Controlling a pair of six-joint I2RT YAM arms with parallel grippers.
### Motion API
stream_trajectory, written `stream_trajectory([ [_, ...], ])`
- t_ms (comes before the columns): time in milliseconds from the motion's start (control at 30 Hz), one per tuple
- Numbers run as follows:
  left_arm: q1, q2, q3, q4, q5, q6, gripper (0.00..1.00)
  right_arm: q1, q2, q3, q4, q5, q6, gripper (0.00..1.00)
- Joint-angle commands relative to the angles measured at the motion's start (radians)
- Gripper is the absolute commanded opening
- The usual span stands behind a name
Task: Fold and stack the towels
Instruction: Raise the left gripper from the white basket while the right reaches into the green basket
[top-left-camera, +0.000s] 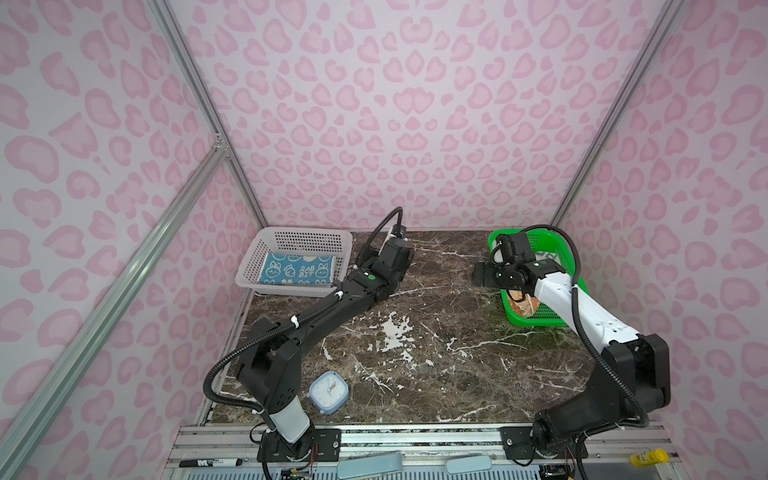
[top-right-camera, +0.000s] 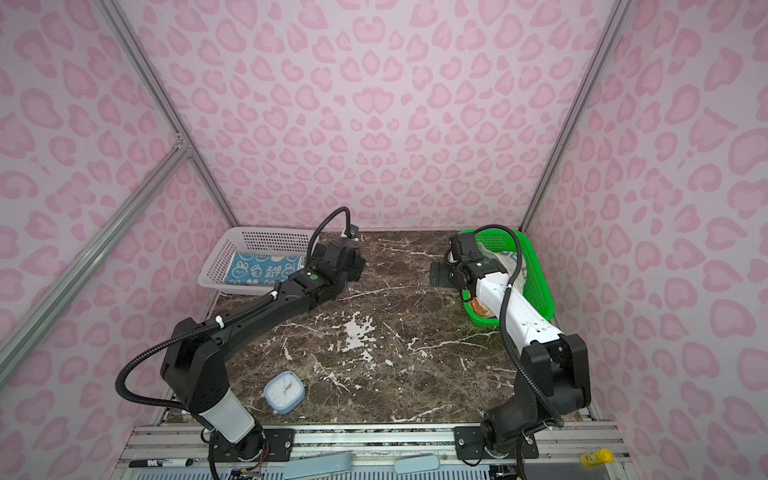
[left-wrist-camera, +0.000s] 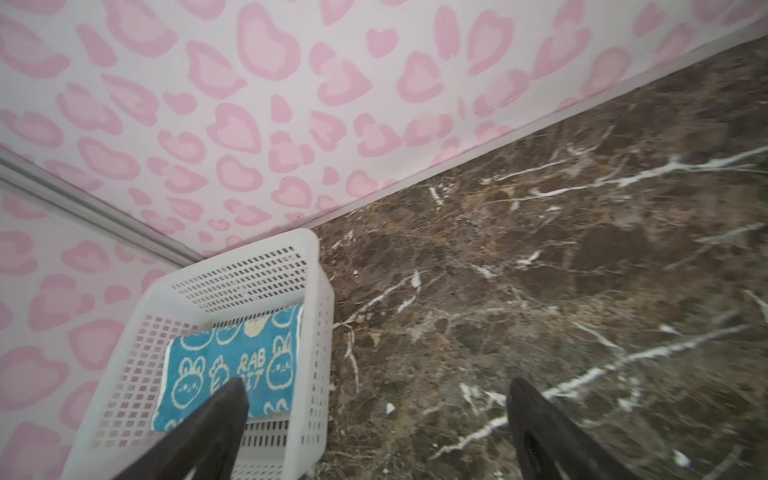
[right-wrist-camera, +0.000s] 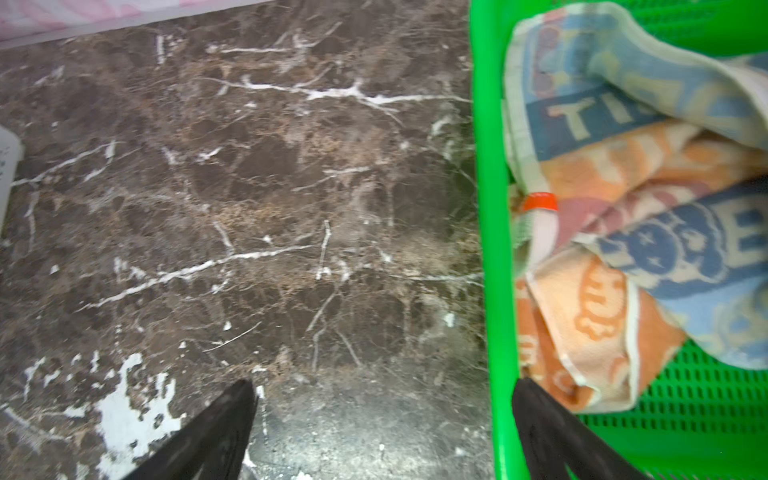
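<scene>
r claw, released & empty like l claw, sits just beside crumpled towels in green basket, so r arm's nearer.

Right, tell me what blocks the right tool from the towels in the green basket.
Only the near wall of the green basket, just beside the open right tool; the crumpled towels inside lie uncovered.

Soft, even light all over, hardly a shadow. Both top views sharp, the walls stretched wide toward the edges. Wrist views smeared and soft only in places.
</scene>
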Motion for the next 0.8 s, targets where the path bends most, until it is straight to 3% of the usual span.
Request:
stream_trajectory([
  [0, -0.079, 0.022, 0.017, 0.036, -0.087, -0.048, 0.98, -0.047, 0.002, -0.034, 0.015, 0.016, 0.009, 0.98],
  [267, -0.177, 0.107, 0.108, -0.035, -0.11, -0.171, 0.98, -0.092, 0.047, -0.072, 0.028, 0.045, -0.007, 0.97],
  [300, -0.177, 0.113, 0.111, -0.045, -0.131, -0.205, 0.98, -0.095, 0.057, -0.078, 0.033, 0.037, -0.011, 0.94],
  [433, -0.177, 0.126, 0.108, -0.027, -0.038, -0.143, 0.98, -0.102, 0.1, -0.079, 0.061, 0.04, -0.017, 0.81],
  [667, -0.177, 0.123, 0.104, -0.09, 0.064, -0.201, 0.98, -0.092, 0.191, -0.018, 0.056, 0.05, -0.017, 0.55],
  [767, -0.177, 0.108, 0.082, -0.106, 0.069, -0.246, 0.98, -0.081, 0.206, -0.003, 0.035, 0.059, -0.028, 0.51],
])
